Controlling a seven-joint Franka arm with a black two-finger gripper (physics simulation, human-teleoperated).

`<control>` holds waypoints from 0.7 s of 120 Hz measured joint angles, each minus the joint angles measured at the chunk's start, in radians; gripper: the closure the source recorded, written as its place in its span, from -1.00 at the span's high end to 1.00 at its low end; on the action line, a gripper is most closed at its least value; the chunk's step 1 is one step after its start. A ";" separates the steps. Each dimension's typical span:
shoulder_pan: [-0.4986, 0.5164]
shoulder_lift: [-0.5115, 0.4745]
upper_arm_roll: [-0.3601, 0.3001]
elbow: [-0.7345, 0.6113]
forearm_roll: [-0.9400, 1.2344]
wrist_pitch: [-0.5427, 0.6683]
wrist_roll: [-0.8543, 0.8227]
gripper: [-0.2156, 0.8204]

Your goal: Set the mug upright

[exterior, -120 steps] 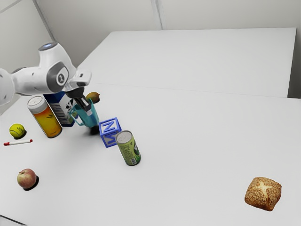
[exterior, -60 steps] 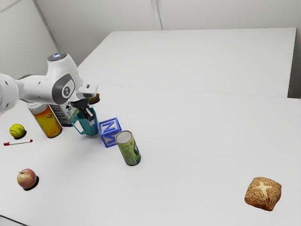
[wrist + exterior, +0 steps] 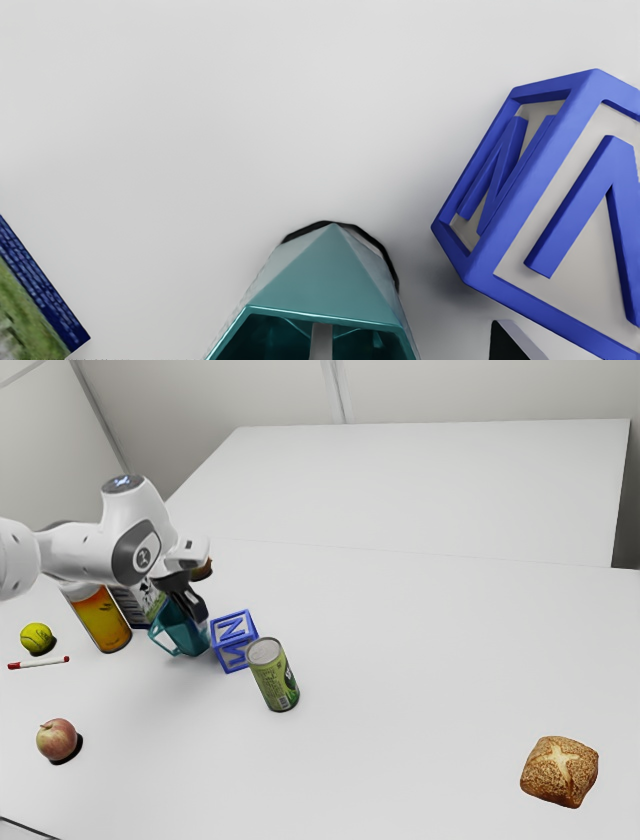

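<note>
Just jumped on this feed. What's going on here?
The robot arm has its claw down at the teal mug, one finger inside the mouth and the other outside. The claw is open, with a gap between the outer finger and the mug. The mug is near the blue letter block; it looks roughly upright, but I can't confirm it's standing flat.

Rounded white arm (image 3: 78, 548), dark grey joint cap (image 3: 137, 552)

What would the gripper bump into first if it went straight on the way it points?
Probably the inside of the teal faceted mug: the gripper has open jaws, one within its mouth. The other points beside it, towards the white tabletop; depth is unclear.
</note>
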 joint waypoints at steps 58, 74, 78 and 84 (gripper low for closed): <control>0.002 -0.082 -0.042 0.247 -0.024 -0.277 -0.112 0.48; -0.023 -0.084 -0.061 0.379 -0.036 -0.428 -0.196 0.53; -0.035 -0.087 -0.060 0.406 -0.045 -0.463 -0.214 0.54; -0.061 -0.100 -0.047 0.439 -0.058 -0.514 -0.238 0.55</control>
